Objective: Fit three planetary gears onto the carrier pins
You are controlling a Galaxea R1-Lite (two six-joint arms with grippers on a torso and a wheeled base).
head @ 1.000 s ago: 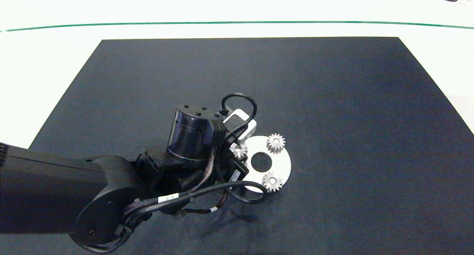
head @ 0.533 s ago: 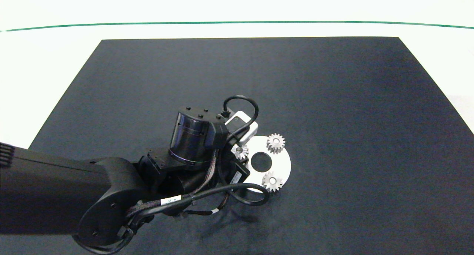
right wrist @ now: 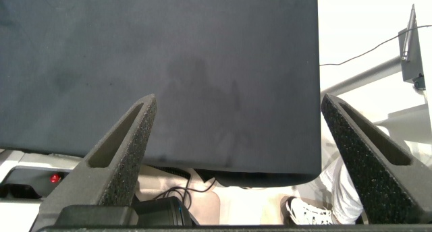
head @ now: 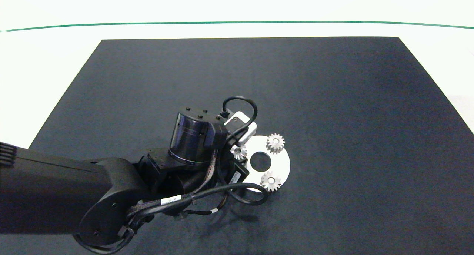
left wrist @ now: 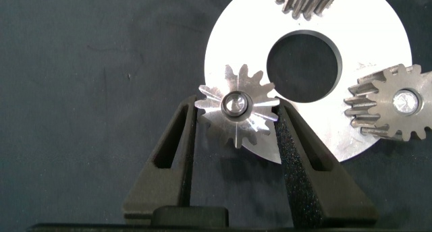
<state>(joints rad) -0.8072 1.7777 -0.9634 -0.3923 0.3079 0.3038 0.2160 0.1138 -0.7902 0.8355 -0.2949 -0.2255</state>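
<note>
Sitting on its carrier pin [left wrist: 234,104] at the white disc's [left wrist: 378,30] rim, the third planetary gear [left wrist: 237,112] looks seated, silvery and sharp-toothed; the left gripper [left wrist: 233,127] brackets it, fingers touching the teeth, probably steadying it. Two other gears [head: 275,143] occupy their pins. The right gripper [right wrist: 236,124] hangs spread beyond the black mat [head: 333,99].

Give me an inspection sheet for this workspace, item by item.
Surface: dark mat.
Job's things: white disc carries three planetary gears; two sit over carrier pins, the third gear is also on a pin.
Clutter: nothing seen.
Grippers: left gripper, jaws on either side of the third gear; right gripper open, off the mat's edge.
Cables: black cable looped on the left wrist.
Surroundings: green line on white floor.
</note>
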